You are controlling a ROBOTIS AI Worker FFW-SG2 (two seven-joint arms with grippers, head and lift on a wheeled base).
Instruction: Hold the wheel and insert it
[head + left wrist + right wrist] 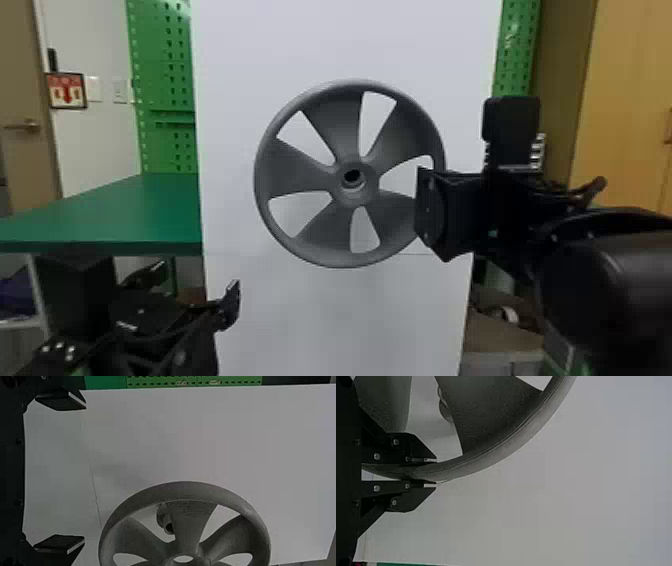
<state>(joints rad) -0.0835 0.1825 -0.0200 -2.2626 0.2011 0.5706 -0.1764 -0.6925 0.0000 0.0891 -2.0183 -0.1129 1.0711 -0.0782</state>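
The grey five-spoke wheel (295, 172) is held up facing the head camera, before a white panel. At its right rim sits my right gripper (425, 210); in the right wrist view the fingers of my right gripper (431, 472) are shut on the rim of the wheel (494, 457). My left gripper (232, 305) is low at the left, apart from the wheel. In the left wrist view my left gripper (81, 475) stands open with nothing between its fingers, and the wheel (186, 490) is beyond them. Behind the spokes a short round peg (164, 520) is partly visible.
The upright white panel (340, 310) stands behind the wheel. A green table (125, 215) lies at the left, with green pegboard (165, 85) behind it. A wooden cabinet (630, 100) and a low brown box (500, 335) are on the right.
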